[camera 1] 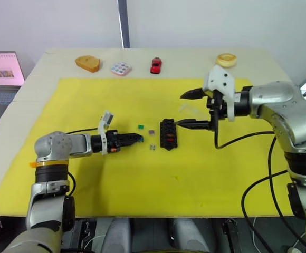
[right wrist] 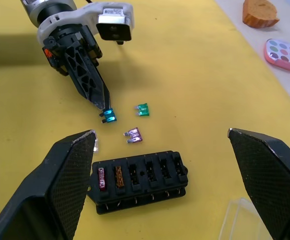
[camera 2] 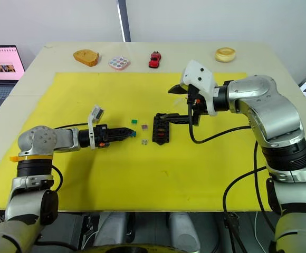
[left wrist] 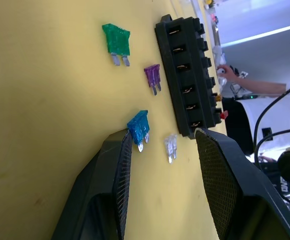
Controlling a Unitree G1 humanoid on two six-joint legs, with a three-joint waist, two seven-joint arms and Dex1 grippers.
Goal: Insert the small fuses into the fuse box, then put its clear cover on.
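The black fuse box (camera 1: 168, 134) lies mid-mat, with a red and a brown fuse in two end slots (right wrist: 110, 177). Loose on the yellow mat to its left are a green fuse (left wrist: 117, 41), a purple fuse (left wrist: 152, 76), a teal fuse (left wrist: 138, 126) and a pale grey fuse (left wrist: 170, 146). My left gripper (camera 1: 137, 138) is low and open, one fingertip (left wrist: 125, 142) touching the teal fuse. Just right of the box, my right gripper (camera 1: 191, 109) hovers wide open and holds nothing. The clear cover (right wrist: 240, 215) lies under it, faintly visible.
Along the table's far edge sit an orange block (camera 1: 87, 63), a multicoloured tile (camera 1: 121, 68), a red toy car (camera 1: 156, 65) and a yellow ring (camera 1: 226, 59). A laptop (camera 1: 2, 68) stands off the table's left. The near half of the yellow mat (camera 1: 195, 184) is bare.
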